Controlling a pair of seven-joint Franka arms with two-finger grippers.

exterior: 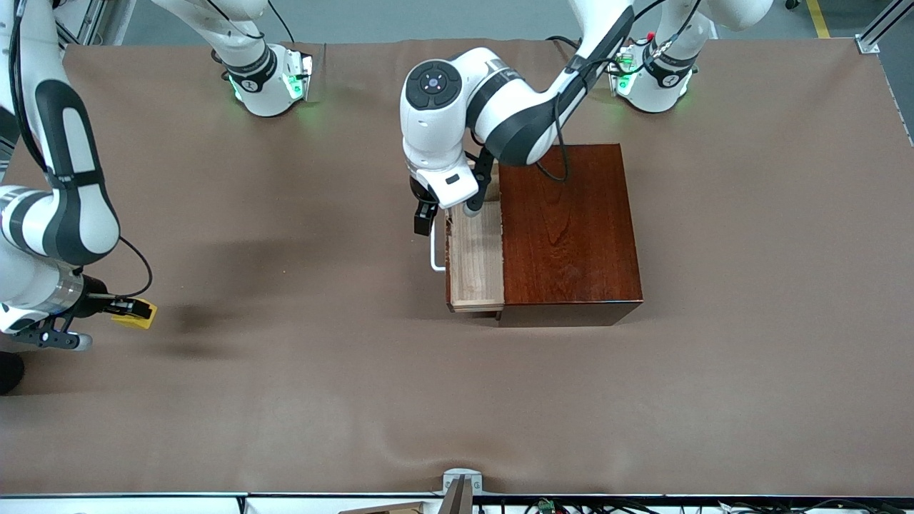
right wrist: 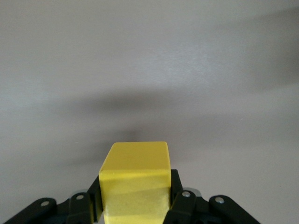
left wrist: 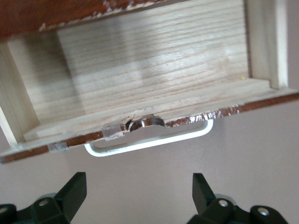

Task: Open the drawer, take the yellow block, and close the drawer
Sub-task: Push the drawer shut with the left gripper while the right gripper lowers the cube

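Observation:
The dark reddish-brown wooden box [exterior: 570, 228] stands mid-table with its drawer [exterior: 475, 257] pulled part-way out toward the right arm's end. The pale interior [left wrist: 154, 65] shows nothing inside. The white bar handle [exterior: 434, 255] also shows in the left wrist view [left wrist: 149, 142]. My left gripper [exterior: 426, 218] is open and empty, just off the handle [left wrist: 139, 191]. My right gripper [exterior: 128, 308] is shut on the yellow block [exterior: 136, 313], held low over the cloth at the right arm's end; in the right wrist view the block [right wrist: 135, 179] sits between the fingers.
Brown cloth [exterior: 285, 400] covers the whole table. Both arm bases [exterior: 268, 82] stand along the edge farthest from the front camera.

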